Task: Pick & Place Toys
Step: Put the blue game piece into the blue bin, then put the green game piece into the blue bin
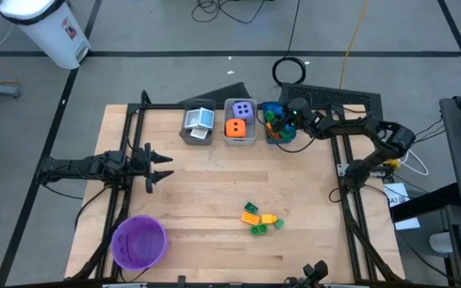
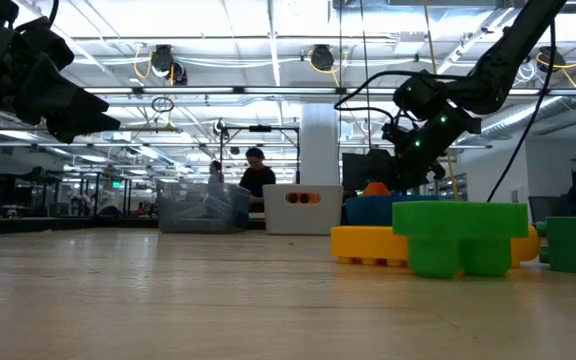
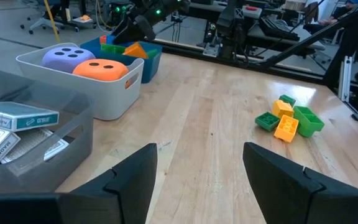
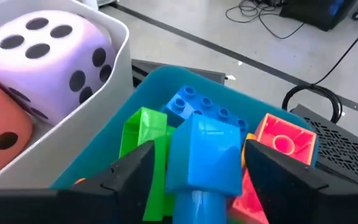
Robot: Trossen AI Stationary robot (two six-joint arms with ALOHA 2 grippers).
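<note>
My right gripper (image 1: 285, 118) hangs open over the blue bin (image 4: 166, 78) at the table's far edge. Its fingers stand on either side of a blue brick (image 4: 204, 155), which sits on green, red and blue bricks in the bin. A purple die (image 1: 243, 110) and an orange die (image 1: 235, 127) lie in the grey bin (image 1: 254, 138). Cards (image 3: 17, 118) lie in the clear bin (image 1: 186, 132). A small heap of green, yellow and orange bricks (image 1: 258, 218) lies on the table near its middle. My left gripper (image 1: 169, 166) is open and empty above the table's left part. My right gripper has its fingers close on both sides of the blue brick (image 4: 185, 168), coming from above into the bin. I cannot tell whether they touch it.
A round purple bowl (image 1: 138, 242) stands at the near left corner. The three bins stand side by side along the far edge. Bare wood lies between the bins and the brick heap. People sit in the room beyond the table.
</note>
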